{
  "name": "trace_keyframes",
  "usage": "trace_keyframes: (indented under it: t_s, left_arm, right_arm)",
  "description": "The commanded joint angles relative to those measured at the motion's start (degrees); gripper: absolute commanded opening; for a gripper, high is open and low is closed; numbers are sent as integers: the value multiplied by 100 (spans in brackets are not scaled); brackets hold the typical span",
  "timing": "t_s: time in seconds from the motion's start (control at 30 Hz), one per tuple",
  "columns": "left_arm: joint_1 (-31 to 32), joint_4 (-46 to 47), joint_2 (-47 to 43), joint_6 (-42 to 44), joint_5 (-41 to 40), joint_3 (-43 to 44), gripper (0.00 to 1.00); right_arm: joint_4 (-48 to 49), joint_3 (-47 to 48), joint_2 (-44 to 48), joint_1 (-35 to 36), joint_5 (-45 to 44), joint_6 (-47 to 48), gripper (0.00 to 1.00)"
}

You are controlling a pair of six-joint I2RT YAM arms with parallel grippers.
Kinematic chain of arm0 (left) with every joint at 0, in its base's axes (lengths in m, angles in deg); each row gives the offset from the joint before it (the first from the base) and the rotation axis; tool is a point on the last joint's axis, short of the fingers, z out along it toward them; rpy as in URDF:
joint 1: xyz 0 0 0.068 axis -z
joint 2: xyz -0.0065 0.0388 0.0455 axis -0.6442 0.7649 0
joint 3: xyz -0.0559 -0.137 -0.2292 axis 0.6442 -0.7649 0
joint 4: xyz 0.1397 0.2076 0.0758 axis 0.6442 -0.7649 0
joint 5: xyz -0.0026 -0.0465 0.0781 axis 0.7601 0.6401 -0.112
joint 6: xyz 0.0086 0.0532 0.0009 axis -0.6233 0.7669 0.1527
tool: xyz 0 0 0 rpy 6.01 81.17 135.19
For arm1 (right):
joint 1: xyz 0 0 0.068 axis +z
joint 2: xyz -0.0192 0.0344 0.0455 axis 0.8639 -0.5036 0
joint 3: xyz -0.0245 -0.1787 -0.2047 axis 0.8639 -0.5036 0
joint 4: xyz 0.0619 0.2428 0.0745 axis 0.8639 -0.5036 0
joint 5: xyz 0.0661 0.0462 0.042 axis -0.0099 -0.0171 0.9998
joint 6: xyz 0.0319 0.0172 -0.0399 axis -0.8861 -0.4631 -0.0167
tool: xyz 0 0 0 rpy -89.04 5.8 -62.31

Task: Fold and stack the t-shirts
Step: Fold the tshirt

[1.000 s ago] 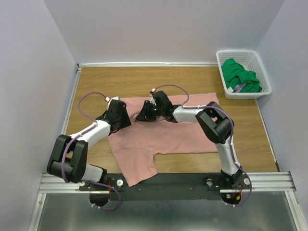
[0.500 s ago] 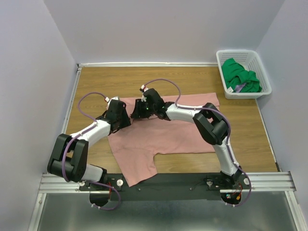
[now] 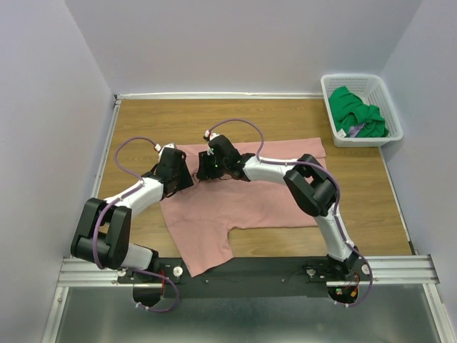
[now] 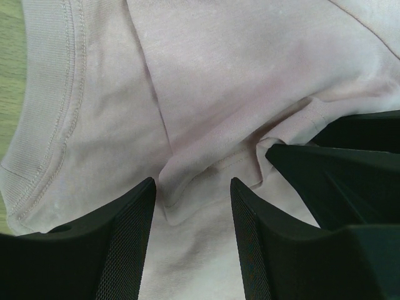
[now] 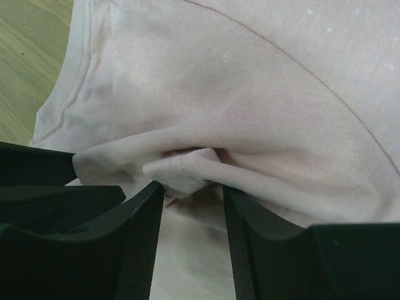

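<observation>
A dusty-pink cotton t-shirt (image 3: 250, 200) lies spread out flat on the wooden worktop (image 3: 178, 121), with one part reaching down towards the arm bases. Both arms reach in over its far left part, and their heads sit close together there.

The left gripper (image 4: 190, 184) is down on the cloth with its black jaws standing apart. It straddles a small raised ridge of pink fabric that runs across the gap at the fingertips, and flat cloth shows between the fingers (image 4: 119, 244) lower down. The shirt's ribbed collar band (image 4: 50, 94) curves past just to the left of this gripper.

The right gripper (image 5: 190, 187) faces it from the other side, and its jaws are also parted. A rolled fold of the same shirt sits right at their tips, between the two fingers (image 5: 134, 250) rather than clamped flat.

Far off at the right rear corner stands a white plastic lattice basket (image 3: 368, 141). A bright green t-shirt (image 3: 357, 111) is crumpled inside it.
</observation>
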Motion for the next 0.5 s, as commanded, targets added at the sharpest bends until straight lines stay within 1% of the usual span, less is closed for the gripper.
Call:
trace_keyframes:
  t_s: [0.0, 0.17, 0.27, 0.37, 0.4, 0.47]
  left_arm:
    - [-38, 125, 57, -49, 28, 2, 59]
    - [-47, 125, 83, -40, 37, -7, 58]
    - [-47, 125, 109, -40, 28, 2, 54]
    - [-47, 108, 153, -40, 46, 19, 49]
    - [-47, 117, 162, -40, 46, 28, 44]
    - [-47, 108, 206, -40, 63, 45, 40]
  right_arm:
    - [-288, 96, -68, 33, -439, 186, 51]
    - [-289, 183, 2, 25, -431, 274, 42]
    - [-280, 192, 81, 25, -413, 309, 39]
    - [-289, 140, 186, 33, -430, 336, 34]
    - [-297, 113, 230, 33, -439, 362, 34]
    - [-289, 87, 274, 25, -430, 380, 32]
